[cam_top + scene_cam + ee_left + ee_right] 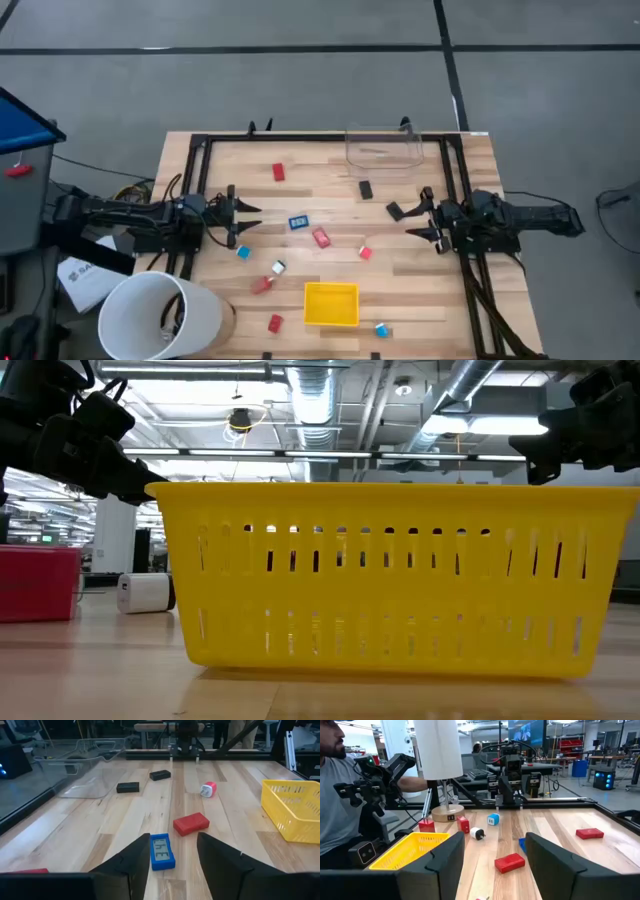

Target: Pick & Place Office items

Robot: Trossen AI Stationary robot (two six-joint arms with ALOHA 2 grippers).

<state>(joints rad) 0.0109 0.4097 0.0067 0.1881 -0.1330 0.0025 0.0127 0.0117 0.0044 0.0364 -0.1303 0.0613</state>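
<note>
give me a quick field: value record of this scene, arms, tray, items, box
left gripper: open, above the table's left side, facing the blue-and-white item
right gripper: open, above the right side, near a black item
yellow tray: near front edge, looks empty
clear box: back edge
red item: mid-table
office items: all loose on the wooden table, none in the tray

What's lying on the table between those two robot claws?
From above: a blue rectangular piece and a red block lie between the open left claw and right claw.
</note>
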